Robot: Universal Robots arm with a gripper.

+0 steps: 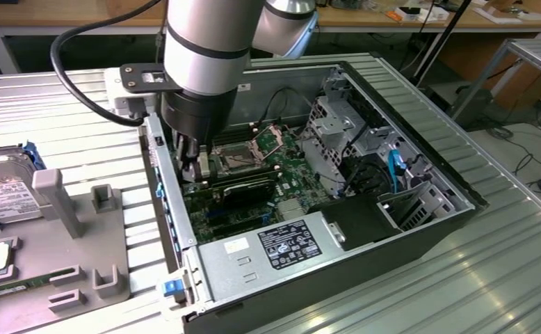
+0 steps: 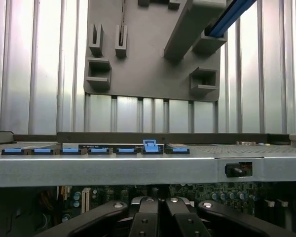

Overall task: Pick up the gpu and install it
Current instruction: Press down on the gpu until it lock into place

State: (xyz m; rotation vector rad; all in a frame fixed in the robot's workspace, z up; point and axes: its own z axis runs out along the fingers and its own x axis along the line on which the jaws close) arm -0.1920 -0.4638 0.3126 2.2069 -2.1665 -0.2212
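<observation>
At the far left of the exterior view, a silver hard drive (image 1: 0,189) with a white label sits on a grey holder (image 1: 78,233). A thin green memory stick (image 1: 20,285) lies in the lower left corner of that holder. Both rest on a ribbed metal tabletop (image 1: 503,271).

Right of the holder stands an open computer case (image 1: 419,229), its motherboard (image 1: 284,142) exposed. The robot arm (image 1: 206,49) comes down from the top centre of the frame into the left part of the case. Its end effector (image 1: 193,169) is low over the board, close to the case's left wall.

In the wrist view the end effector (image 2: 160,217) has its fingers (image 2: 145,219) pressed together, and nothing shows between them. The case wall (image 2: 138,168) runs across just above them.

The gpu (image 1: 249,189) appears as a dark block standing in the board below the processor socket (image 1: 238,158), at centre frame. Its left end is just beside the fingertips; whether they touch cannot be told.

Below it a power supply (image 1: 284,243) carries a printed label. To the right, a blue cable (image 1: 396,170) runs beside the drive cage (image 1: 340,132).
</observation>
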